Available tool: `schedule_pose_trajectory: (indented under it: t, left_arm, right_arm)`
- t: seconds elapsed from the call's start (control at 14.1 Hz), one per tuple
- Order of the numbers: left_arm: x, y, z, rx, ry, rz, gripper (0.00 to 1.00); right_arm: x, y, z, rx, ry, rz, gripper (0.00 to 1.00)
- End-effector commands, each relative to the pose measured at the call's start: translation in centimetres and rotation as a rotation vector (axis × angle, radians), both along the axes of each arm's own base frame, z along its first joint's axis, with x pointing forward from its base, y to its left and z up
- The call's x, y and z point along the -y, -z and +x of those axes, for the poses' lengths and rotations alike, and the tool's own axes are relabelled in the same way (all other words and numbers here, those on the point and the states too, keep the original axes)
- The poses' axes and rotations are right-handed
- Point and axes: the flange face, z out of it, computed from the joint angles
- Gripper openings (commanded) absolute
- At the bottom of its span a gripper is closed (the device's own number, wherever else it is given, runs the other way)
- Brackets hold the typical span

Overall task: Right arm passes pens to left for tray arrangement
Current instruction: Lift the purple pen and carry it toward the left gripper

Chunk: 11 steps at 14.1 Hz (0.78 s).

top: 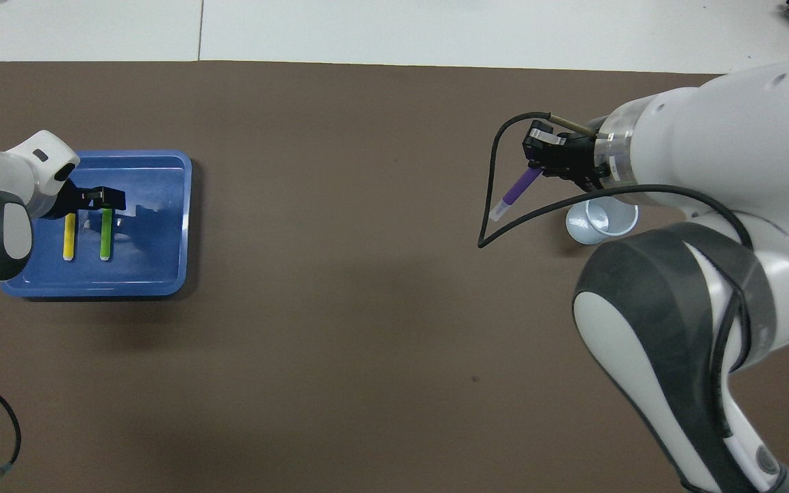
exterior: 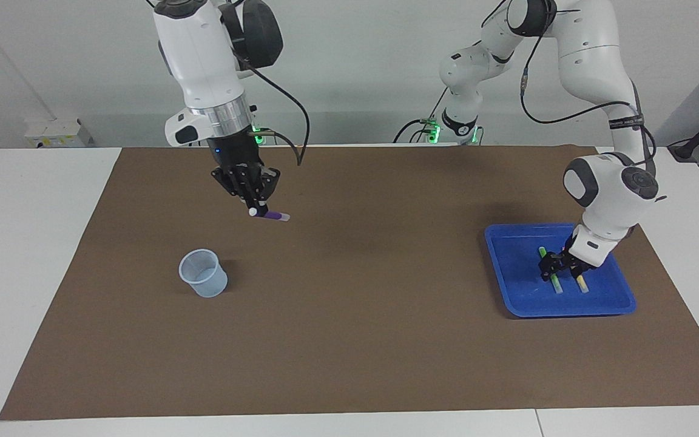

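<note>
Right gripper (exterior: 255, 209) clamping purple pen (exterior: 272, 215) in air over brown mat (exterior: 349, 340). Left gripper (exterior: 559, 265) hanging spread over green pen (exterior: 551, 274), yellow pen (exterior: 580, 282) lying beside, both in blue tray (exterior: 507, 249).

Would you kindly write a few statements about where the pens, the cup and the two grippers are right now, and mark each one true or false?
1. The right gripper holds the purple pen in the air above the brown mat. True.
2. The purple pen stands inside the clear cup. False: it is in the right gripper, clear of the cup.
3. The yellow pen and the green pen lie side by side in the blue tray. True.
4. The left gripper hangs over the clear cup. False: it is low over the blue tray, at the green pen.
5. The blue tray sits at the right arm's end of the table. False: it sits at the left arm's end.
</note>
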Motion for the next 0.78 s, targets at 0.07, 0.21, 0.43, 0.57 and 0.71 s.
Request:
schedule_pose_trajectory:
  t: [0.07,0.21,0.43,0.57,0.71]
  left_arm:
    - [-0.2,-0.1,-0.4,0.023,0.011,0.015,1.0]
    - [-0.3,-0.9,-0.1,0.039,0.012,0.019,1.0]
    - [-0.1,-0.8,-0.5,0.014,0.013,0.019,1.0]
    - [-0.2,-1.0,-0.5,-0.003,0.013,0.019,1.0]
    - [0.1,-1.7,-0.2,-0.012,0.016,0.02,1.0]
  right_arm:
    - [-3.6,-0.2,-0.9,0.005,0.128,0.055,0.0]
    - [-5.8,-0.5,-1.7,0.011,0.166,0.091,0.0]
    - [-8.0,-0.7,-2.4,0.015,0.218,0.138,0.0]
    - [-9.6,-0.7,-2.8,0.019,0.276,0.183,0.0]
    - [-10.7,-0.4,-3.1,0.002,0.34,0.215,0.0]
